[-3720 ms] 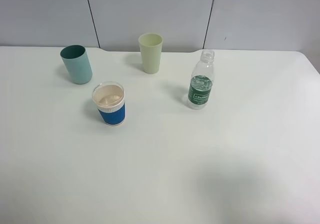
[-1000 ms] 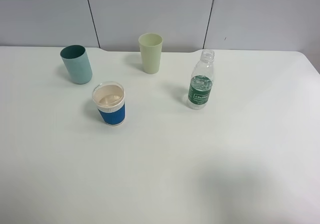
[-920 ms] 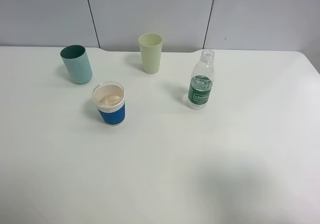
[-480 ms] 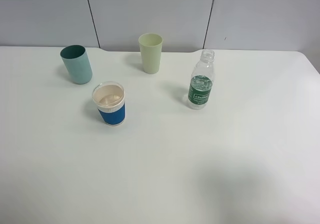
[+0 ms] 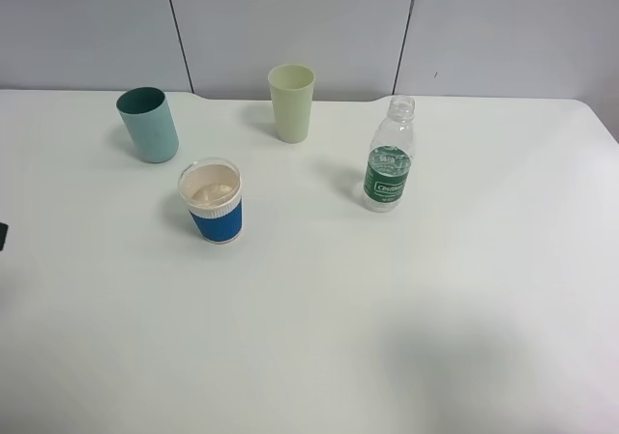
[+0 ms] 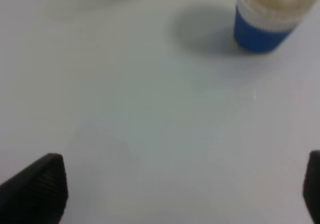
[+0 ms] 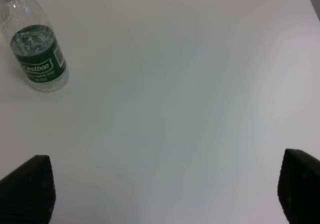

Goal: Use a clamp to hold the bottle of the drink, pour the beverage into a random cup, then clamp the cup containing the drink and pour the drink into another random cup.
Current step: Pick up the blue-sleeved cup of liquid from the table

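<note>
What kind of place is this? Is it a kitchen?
Probably a robot test room, not a kitchen: a plain white table, grey wall panels behind it, and a small bottle standing ready.

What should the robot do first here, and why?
Probably ease the right end effector toward the small clear plastic bottle with the dark green label: it stands upright and untouched, the open jaws are apart from it, and pouring needs it gripped.

The blue-sleeved paper cup (image 6: 270,19) stands upright on the white table (image 6: 150,109), well ahead of the left gripper (image 6: 176,191), whose dark fingertips (image 6: 40,189) are spread wide over bare tabletop.
</note>
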You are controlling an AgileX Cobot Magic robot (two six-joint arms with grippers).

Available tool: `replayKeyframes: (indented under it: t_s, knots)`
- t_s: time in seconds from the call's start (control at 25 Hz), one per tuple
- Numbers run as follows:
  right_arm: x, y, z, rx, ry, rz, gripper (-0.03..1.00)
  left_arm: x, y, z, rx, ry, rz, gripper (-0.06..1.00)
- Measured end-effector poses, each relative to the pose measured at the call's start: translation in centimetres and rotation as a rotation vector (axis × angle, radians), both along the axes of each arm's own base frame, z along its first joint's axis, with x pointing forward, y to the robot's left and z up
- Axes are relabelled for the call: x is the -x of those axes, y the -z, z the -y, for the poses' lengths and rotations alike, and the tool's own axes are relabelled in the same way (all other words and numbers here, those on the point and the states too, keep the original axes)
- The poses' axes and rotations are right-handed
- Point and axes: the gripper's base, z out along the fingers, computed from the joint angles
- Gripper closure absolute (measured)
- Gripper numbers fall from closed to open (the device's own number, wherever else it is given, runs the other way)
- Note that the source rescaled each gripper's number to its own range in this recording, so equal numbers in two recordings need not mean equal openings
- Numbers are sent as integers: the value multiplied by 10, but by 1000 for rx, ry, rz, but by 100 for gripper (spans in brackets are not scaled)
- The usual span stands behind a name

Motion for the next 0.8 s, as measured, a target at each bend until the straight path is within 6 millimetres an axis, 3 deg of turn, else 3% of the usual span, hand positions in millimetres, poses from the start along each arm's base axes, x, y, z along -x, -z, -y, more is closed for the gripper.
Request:
replayKeyframes:
  t_s: [0.2, 0.4, 0.56, 0.8]
  knots:
    - [0, 0, 0, 0, 0, 0, 19, -20, 15, 16, -60, 142, -89, 10]
    - [0, 0, 0, 0, 0, 0, 19, -27, 51, 31, -94, 242, -144, 10]
    - [0, 0, 0, 0, 0, 0, 19, -28, 73, 39, -98, 299, -86, 11]
    - [0, 0, 0, 0, 0, 0, 19, -34, 88, 44, -61, 294, 37, 14]
